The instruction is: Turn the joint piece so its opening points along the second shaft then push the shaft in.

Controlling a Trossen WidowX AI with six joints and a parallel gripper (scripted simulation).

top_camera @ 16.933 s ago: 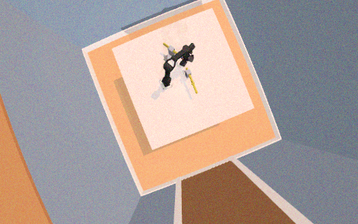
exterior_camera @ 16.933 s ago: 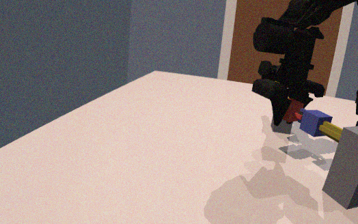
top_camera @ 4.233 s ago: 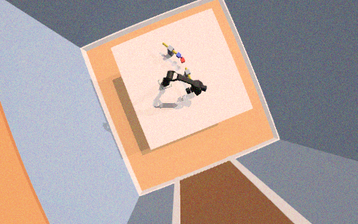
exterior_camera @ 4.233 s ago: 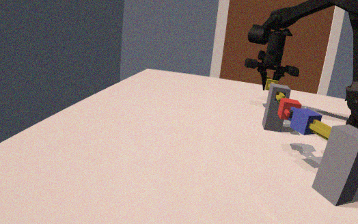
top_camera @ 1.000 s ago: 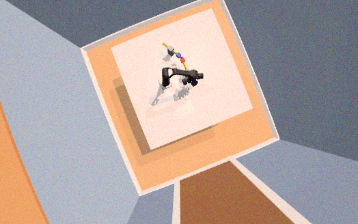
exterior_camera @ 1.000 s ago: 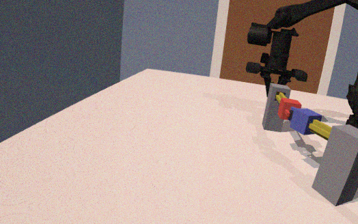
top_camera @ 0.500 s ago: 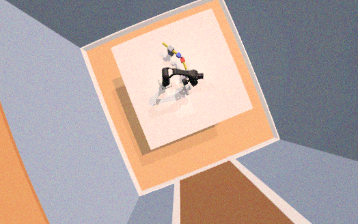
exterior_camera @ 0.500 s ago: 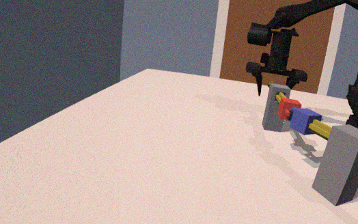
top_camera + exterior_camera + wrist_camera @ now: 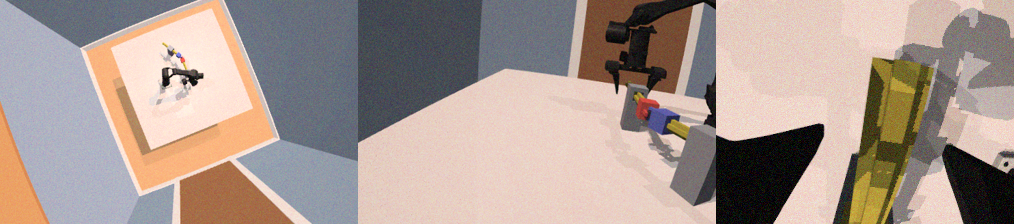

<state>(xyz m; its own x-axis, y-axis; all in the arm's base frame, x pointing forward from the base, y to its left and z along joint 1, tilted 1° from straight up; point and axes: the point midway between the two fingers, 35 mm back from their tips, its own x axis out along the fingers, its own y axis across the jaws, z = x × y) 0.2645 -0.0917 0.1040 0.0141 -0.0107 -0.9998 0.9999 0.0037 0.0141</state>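
Note:
The red joint piece [image 9: 182,59] [image 9: 648,104] sits beside the blue piece [image 9: 178,54] [image 9: 660,121] on the first yellow shaft [image 9: 175,52] [image 9: 678,129], held by the near grey block [image 9: 170,49] [image 9: 693,164]. The second yellow shaft [image 9: 184,65] [image 9: 637,97] [image 9: 896,110] passes through the far grey block [image 9: 629,113] and reaches the red piece; how deep it sits inside cannot be told. My gripper [image 9: 632,92] [image 9: 885,141] is wide open and empty, behind the far block. In the wrist view its fingers stand apart on either side of the shaft's free end, with gaps.
The arm [image 9: 182,72] [image 9: 655,14] reaches in above the pale table top [image 9: 212,92] [image 9: 494,154]. Shadows of the arm and blocks fall on the table. The first shaft's other end sticks out past the near block in the top view.

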